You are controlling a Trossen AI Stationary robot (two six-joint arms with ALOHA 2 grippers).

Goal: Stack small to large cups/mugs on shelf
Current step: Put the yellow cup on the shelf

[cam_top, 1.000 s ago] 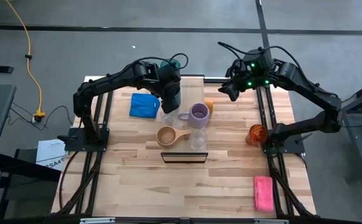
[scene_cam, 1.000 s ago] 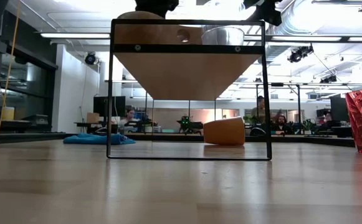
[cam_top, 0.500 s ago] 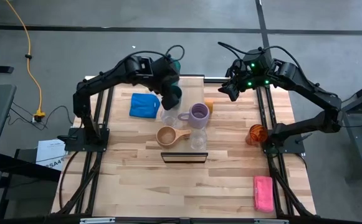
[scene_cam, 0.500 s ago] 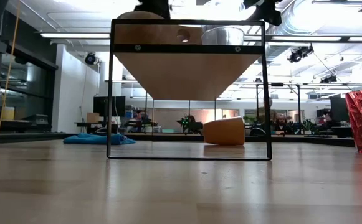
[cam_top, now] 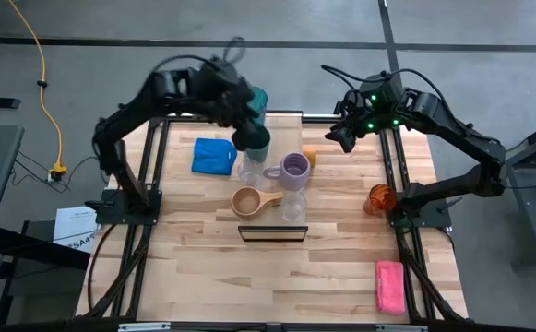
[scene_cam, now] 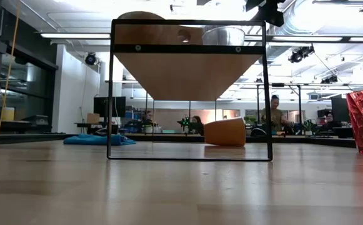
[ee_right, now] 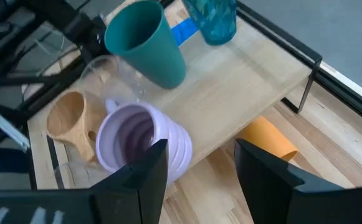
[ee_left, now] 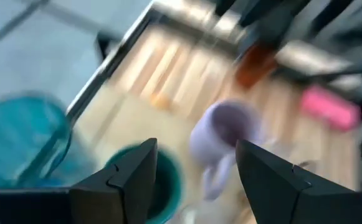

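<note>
The shelf (ee_right: pixel 243 81) runs down the middle of the table, its black frame end (cam_top: pixel 272 232) toward the near edge. On it stand a teal tumbler (ee_right: pixel 210 18), a dark green cup (ee_right: pixel 146 40), a clear glass (ee_right: pixel 115 74), a lavender mug (ee_right: pixel 137 137), a tan mug (ee_right: pixel 68 118) and a second clear glass (cam_top: pixel 293 207). My left gripper (ee_left: pixel 196 149) hangs open above the green cup (cam_top: pixel 252 136), apart from it. My right gripper (ee_right: pixel 196 180) is open over the table's far right (cam_top: pixel 341 134), holding nothing.
An orange cup (ee_right: pixel 266 140) lies on its side on the table beside the shelf. A red cup (cam_top: pixel 378 198) stands at the right edge. A blue cloth (cam_top: pixel 214 155) lies left of the shelf, and a pink sponge (cam_top: pixel 389 286) lies near the front right corner.
My left gripper has risen from the dark green cup and drawn back toward the table's far left, tipping up from a steeper downward pitch. The green cup has stayed where it stood on the shelf.
</note>
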